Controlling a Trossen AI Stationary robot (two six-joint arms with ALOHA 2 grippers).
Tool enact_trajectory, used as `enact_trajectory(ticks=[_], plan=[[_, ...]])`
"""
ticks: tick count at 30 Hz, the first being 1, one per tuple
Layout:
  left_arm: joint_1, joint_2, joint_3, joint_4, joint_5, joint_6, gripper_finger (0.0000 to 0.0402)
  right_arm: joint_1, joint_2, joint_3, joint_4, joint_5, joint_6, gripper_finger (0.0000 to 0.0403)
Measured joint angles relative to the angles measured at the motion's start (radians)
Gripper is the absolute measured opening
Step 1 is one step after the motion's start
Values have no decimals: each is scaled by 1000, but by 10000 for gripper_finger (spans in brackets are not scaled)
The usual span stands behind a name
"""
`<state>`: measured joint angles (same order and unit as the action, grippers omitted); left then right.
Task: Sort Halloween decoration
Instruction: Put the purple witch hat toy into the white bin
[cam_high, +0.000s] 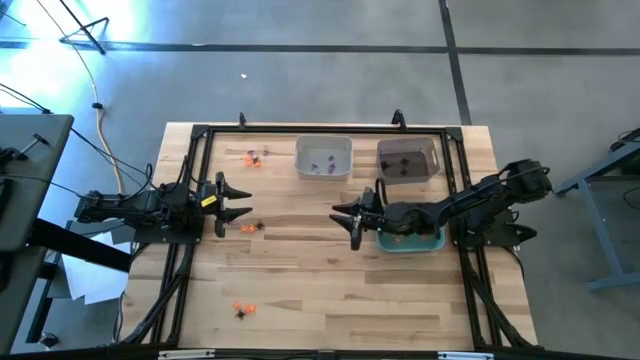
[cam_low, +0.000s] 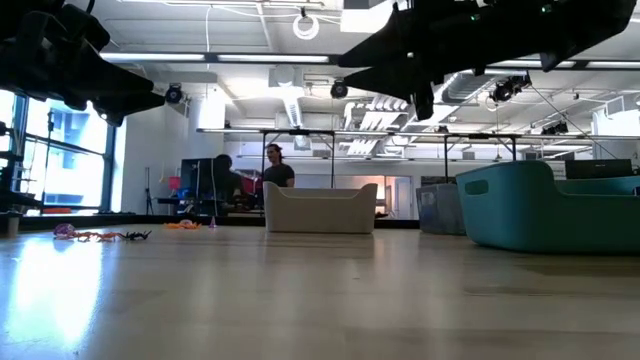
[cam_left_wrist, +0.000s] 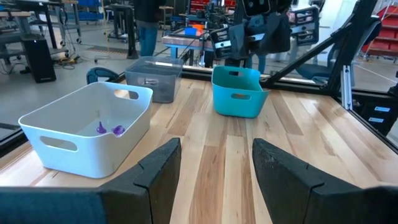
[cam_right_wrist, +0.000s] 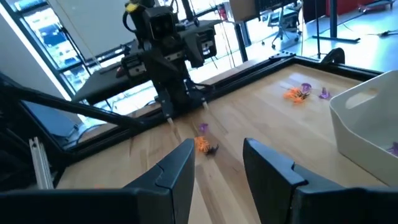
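Halloween decoration pieces (cam_high: 254, 155) lie in small orange, purple and black bunches on the left part of the wooden table (cam_high: 300, 290): one at the far side, one (cam_high: 249, 227) just beside the left gripper (cam_high: 241, 200), one (cam_high: 243, 309) at the near side. That gripper hangs with its fingers wide apart and holds nothing. More right, a few purple bits sit in the white bin (cam_high: 323, 157), dark bits in the gray bin (cam_high: 408, 159), orange ones in the teal bin (cam_high: 410, 239), and the right gripper (cam_high: 345, 218) just left of it is open and empty.

- The right gripper (cam_high: 352, 221) and its arm cover much of the teal bin (cam_high: 432, 242), hiding most of its contents.
- Trinkets (cam_high: 247, 228) just ahead of the left gripper (cam_high: 243, 200) are too small to identify.
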<state>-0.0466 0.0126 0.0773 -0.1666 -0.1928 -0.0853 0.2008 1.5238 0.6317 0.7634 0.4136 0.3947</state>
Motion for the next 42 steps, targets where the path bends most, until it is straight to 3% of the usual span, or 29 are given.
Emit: enact_trajectory(ticks=[5, 10, 22, 34, 42], plan=[[0, 0, 0, 0, 0, 0, 186, 1, -22, 21, -80, -25, -62, 133], [0, 0, 0, -1, 0, 0, 186, -28, -136, 41, -342, -92, -75, 133], [0, 0, 0, 0, 0, 0, 186, -64, -358, 41, -724, -89, -85, 133], [0, 0, 0, 0, 0, 0, 186, -66, -514, 41, -946, -85, -164, 133], [0, 0, 0, 0, 0, 0, 186, -66, -532, 41, -979, -93, -265, 133]])
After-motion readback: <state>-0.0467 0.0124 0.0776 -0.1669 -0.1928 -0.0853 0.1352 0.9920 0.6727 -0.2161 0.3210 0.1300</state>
